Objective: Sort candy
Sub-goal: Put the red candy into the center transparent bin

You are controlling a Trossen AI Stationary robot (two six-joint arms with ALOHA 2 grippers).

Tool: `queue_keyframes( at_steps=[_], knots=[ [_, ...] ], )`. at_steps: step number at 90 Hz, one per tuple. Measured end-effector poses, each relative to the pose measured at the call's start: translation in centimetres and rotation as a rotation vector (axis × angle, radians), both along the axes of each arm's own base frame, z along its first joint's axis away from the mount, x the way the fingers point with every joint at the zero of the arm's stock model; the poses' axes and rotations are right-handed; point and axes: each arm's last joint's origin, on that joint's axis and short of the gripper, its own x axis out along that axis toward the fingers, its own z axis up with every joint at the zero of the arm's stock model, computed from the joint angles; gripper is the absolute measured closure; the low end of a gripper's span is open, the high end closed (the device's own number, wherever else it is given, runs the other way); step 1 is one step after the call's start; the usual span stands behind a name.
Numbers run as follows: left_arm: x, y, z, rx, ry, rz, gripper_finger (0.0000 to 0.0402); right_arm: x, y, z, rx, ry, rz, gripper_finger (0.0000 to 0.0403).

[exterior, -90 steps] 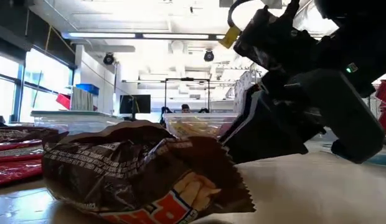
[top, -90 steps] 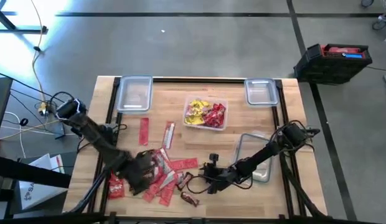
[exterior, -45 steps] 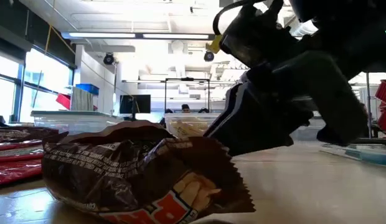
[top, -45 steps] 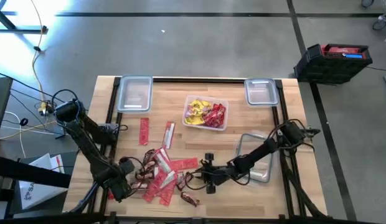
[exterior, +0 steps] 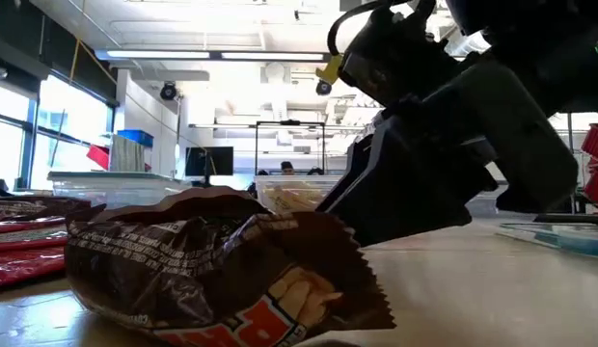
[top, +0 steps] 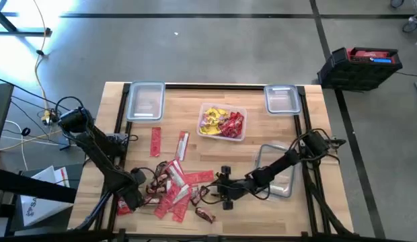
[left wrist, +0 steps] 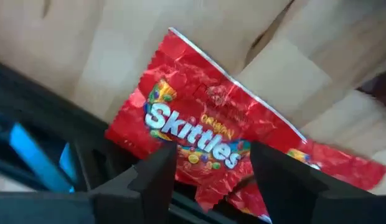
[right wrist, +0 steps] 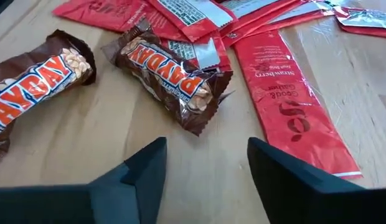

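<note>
A pile of red candy packets [top: 175, 188] lies near the table's front left. My left gripper [left wrist: 211, 180] is open, low over a red Skittles packet [left wrist: 205, 124] that lies flat at the table's near left edge [top: 123, 205]. One finger stands on each side of the packet's near part. Two brown PayDay bars [right wrist: 171, 78] [right wrist: 37, 71] lie on the wood to the right of the pile. My right gripper [right wrist: 205, 174] is open just short of them, low over the table [top: 218, 191]; the low view shows it behind one bar [exterior: 212, 275].
A clear container [top: 222, 123] holding yellow and red candy stands at the middle far side. Empty clear containers stand at the far left [top: 144, 101] and the far right [top: 281, 99], and one [top: 276, 168] lies under my right arm. Two red packets [top: 155, 141] lie apart from the pile.
My left gripper has left the red pile and gone toward the table's left and near edges, stopping over the Skittles packet. My right gripper has crept toward the table's left edge, closer to the brown bars. No candy has moved.
</note>
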Motion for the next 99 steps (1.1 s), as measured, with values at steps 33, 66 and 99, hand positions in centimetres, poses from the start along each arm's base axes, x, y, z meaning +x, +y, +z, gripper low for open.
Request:
queue_keyframes(
  at_steps=[33, 66, 99],
  knots=[
    [0.0, 0.8, -0.4, 0.064, -0.036, 0.016, 0.0235, 0.0, 0.0, 0.0, 0.021, 0.003, -0.015, 0.0190],
    [1.8, 2.0, -0.3, 0.133, -0.130, 0.014, 0.0391, -0.6, 0.3, 0.0, 0.043, 0.058, -0.041, 0.0190],
    [7.3, 5.3, 3.1, 0.298, -0.283, -0.099, 0.0389, -1.7, 1.2, -0.1, 0.093, 0.130, -0.085, 0.0190]
  ],
)
